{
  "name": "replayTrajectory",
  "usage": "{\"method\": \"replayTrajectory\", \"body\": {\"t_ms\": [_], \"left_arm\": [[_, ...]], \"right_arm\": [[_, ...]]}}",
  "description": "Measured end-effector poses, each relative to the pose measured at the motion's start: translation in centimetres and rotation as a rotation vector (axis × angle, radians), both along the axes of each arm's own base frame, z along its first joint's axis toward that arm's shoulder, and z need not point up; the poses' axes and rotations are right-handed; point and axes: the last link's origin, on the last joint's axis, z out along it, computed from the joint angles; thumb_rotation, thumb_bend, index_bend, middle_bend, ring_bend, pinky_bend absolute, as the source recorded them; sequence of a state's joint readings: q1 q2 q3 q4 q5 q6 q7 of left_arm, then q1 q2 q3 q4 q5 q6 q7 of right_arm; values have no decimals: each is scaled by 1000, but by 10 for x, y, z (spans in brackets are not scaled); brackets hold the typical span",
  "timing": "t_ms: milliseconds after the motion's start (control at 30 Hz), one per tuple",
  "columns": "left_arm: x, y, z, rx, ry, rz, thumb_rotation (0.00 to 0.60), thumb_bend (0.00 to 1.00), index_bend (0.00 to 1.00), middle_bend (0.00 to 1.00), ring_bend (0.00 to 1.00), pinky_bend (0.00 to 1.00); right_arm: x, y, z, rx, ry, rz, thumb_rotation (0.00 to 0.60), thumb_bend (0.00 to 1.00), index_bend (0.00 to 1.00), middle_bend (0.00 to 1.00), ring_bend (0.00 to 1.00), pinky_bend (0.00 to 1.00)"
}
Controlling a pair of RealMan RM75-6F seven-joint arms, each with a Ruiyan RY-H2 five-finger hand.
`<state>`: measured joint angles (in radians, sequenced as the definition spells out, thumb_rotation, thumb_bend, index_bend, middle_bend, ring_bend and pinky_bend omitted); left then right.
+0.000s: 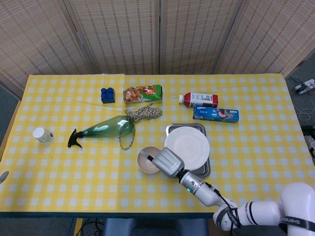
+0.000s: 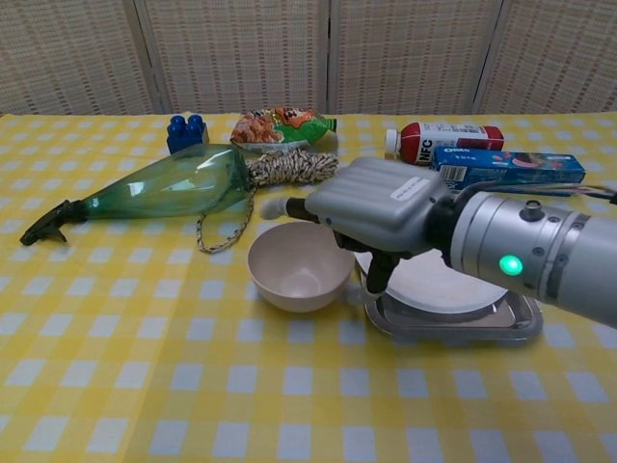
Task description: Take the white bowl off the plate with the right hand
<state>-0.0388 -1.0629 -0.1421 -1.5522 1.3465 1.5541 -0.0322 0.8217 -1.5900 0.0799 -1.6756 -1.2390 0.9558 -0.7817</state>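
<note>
Your right hand [image 2: 371, 207] is hovering at one white bowl [image 2: 299, 265], fingers spread, gripping nothing. The bowl is sitting on the tablecloth [image 2: 145, 318] just beside one plate [image 2: 434, 285] on one tray [image 2: 501, 323].

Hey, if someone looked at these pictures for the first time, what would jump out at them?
The big grey right hand at table centre, its fingers at the rim of the white bowl, which sits on the yellow checked cloth just left of the plate. Next, the green spray bottle lying on its side further left.
</note>
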Motion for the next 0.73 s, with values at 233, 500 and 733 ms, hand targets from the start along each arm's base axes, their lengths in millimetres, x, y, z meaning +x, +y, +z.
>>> {"method": "replayTrajectory", "body": {"t_ms": [233, 500, 733], "left_arm": [[4, -1, -8, -51, -20, -19, 600, 0, 496, 407, 291, 449], [16, -3, -25, -176, -74, -88, 600, 0, 504, 414, 295, 449], [28, -8, -38, -204, -57, -162, 600, 0, 518, 430, 303, 452]], "right_arm": [[-18, 12, 59, -167, -9, -62, 600, 0, 327, 478, 608, 913], [-79, 40, 118, -335, -20, -206, 600, 0, 381, 459, 508, 623], [-141, 73, 154, -433, -144, -335, 600, 0, 392, 461, 508, 588]]}}
